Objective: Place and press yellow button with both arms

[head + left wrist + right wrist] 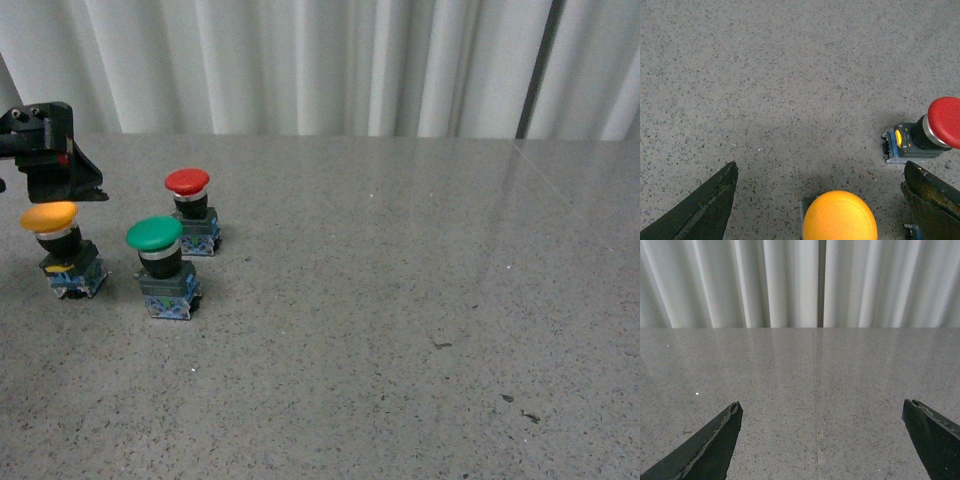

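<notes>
The yellow button (55, 245) stands upright on the grey table at the far left, with a yellow cap, black body and blue base. My left gripper (68, 178) hovers just behind and above it, open and empty. In the left wrist view the yellow cap (840, 217) lies between the spread fingers of the left gripper (820, 169), touching neither. My right gripper (822, 404) is open and empty over bare table, facing the curtain. It does not show in the front view.
A green-capped button (160, 265) stands right of the yellow one. A red-capped button (190, 210) stands behind the green one and also shows in the left wrist view (935, 130). A white curtain (330, 60) hangs behind the table's far edge.
</notes>
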Tool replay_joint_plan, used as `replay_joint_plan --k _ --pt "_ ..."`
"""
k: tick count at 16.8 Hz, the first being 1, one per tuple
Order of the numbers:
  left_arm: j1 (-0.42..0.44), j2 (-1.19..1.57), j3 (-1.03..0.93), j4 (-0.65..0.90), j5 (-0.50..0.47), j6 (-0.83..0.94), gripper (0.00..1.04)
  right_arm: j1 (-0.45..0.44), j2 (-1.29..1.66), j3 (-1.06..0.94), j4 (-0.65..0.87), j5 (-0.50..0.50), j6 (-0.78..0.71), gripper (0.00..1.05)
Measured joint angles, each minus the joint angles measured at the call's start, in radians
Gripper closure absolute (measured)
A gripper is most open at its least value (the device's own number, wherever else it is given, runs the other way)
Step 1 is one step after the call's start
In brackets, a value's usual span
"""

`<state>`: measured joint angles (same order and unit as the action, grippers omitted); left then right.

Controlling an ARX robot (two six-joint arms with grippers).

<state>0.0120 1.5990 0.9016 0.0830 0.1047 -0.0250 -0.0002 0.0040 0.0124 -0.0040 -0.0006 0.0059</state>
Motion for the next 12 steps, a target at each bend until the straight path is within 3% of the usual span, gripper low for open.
replay_joint_plan --k 7,12 --pt "-0.045 0.055 0.0 -0.01 -0.076 -0.048 0.07 0.0 0.0 0.0 0.0 0.0 0.0 0.07" --pt "-0.058 0.046 -0.015 -0.013 -0.106 -0.051 0.54 0.0 0.0 0.0 0.0 0.0 0.0 0.07"
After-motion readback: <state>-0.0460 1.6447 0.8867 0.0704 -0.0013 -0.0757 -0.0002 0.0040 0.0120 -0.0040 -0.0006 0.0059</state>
